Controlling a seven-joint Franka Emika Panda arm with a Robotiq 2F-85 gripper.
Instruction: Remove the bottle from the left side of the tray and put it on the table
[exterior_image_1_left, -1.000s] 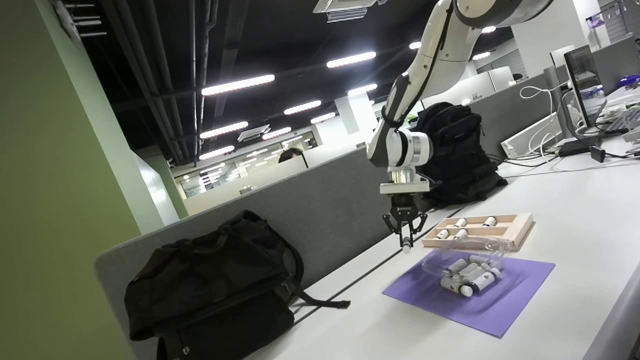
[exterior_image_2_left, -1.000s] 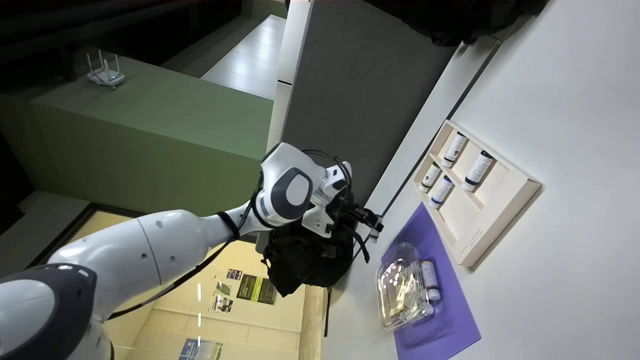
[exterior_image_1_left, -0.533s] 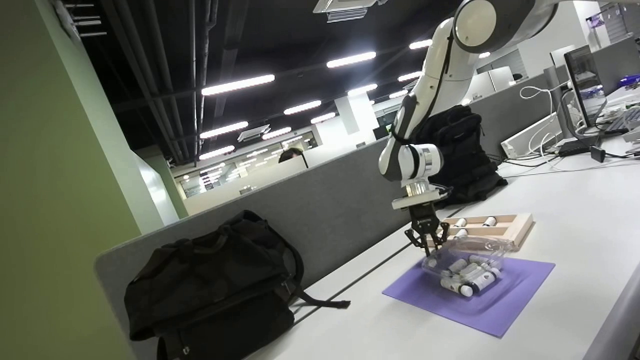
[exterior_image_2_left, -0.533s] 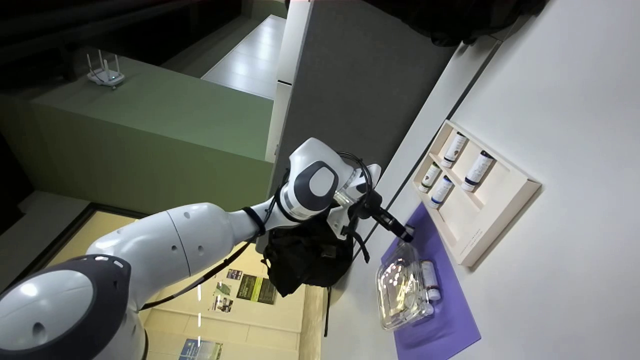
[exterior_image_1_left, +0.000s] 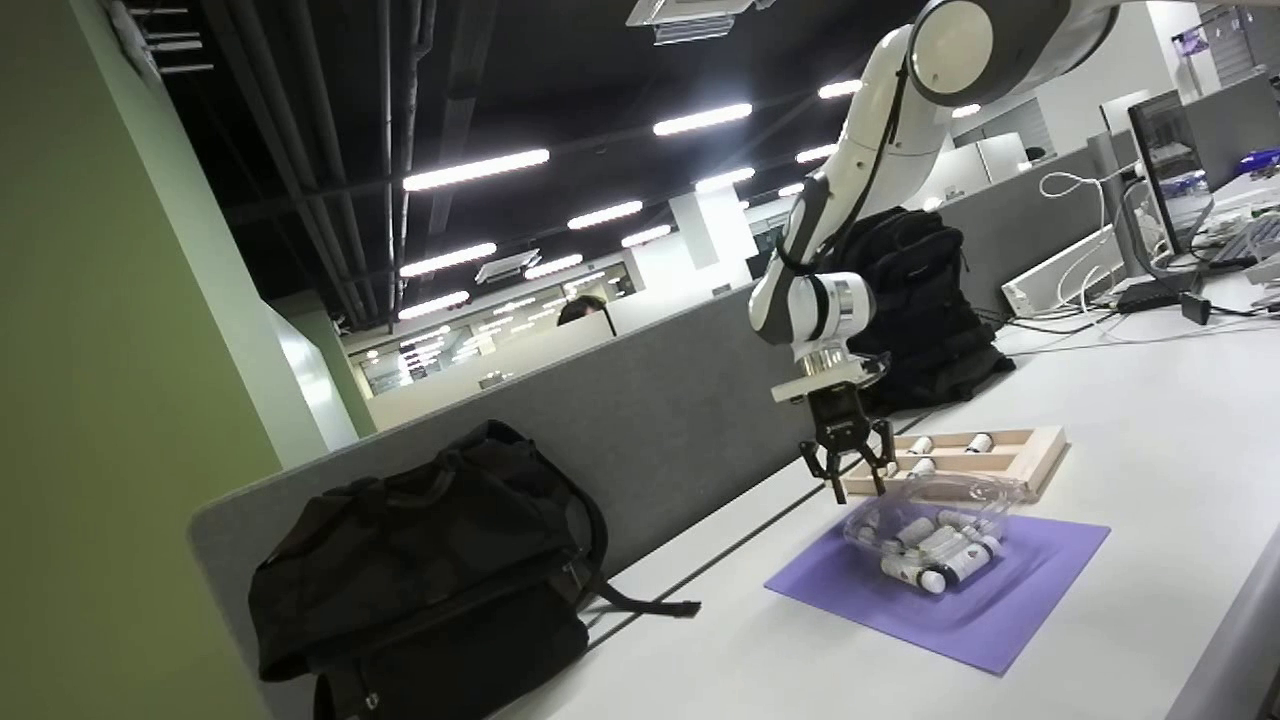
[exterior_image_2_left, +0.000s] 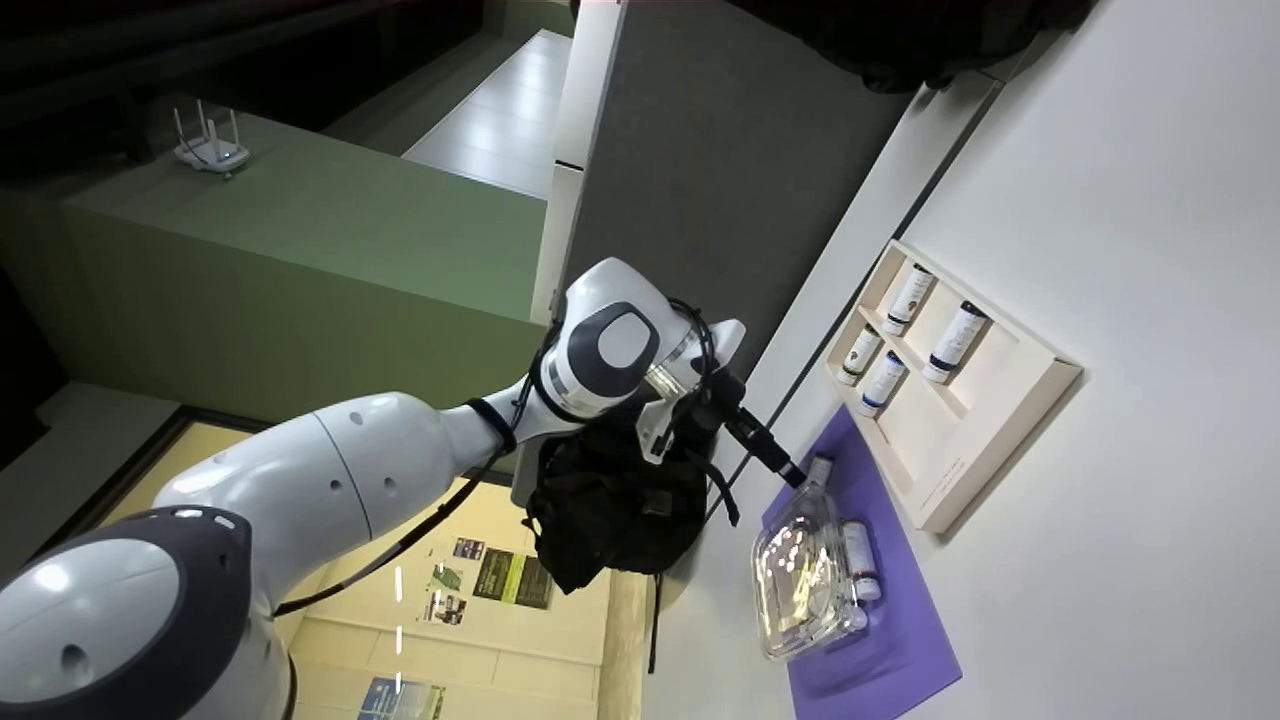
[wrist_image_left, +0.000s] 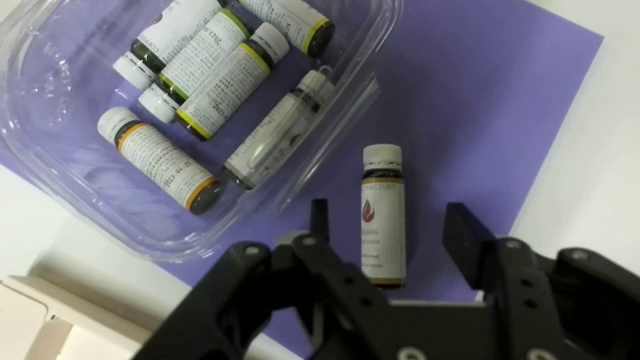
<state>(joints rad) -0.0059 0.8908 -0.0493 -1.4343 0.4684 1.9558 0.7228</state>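
Observation:
My gripper (wrist_image_left: 387, 204) is open. In the wrist view a white-capped bottle (wrist_image_left: 384, 230) with an orange-banded white label lies on its side between the spread fingers, apart from both. It rests on the purple mat (wrist_image_left: 480, 80), and also shows just past the fingertips in an exterior view (exterior_image_2_left: 820, 470). In both exterior views my gripper (exterior_image_1_left: 860, 496) is above the mat's back corner. The tan tray (exterior_image_2_left: 985, 435) holds several bottles (exterior_image_2_left: 957, 340) in its compartments. The table (exterior_image_2_left: 1150, 250) is pale grey-white. A corner of the tray (wrist_image_left: 75, 320) shows in the wrist view.
A clear plastic container (exterior_image_2_left: 800, 590) with several bottles stands on the mat close beside the gripper. Its rim is near the left finger in the wrist view. A grey partition (exterior_image_1_left: 680, 440) runs along the table's back edge, with black backpacks (exterior_image_1_left: 430, 580) against it.
One second ago my gripper held a bottle near the table's back edge. It moved over the mat and lowered, then opened and rose a little. The bottle now lies on the mat.

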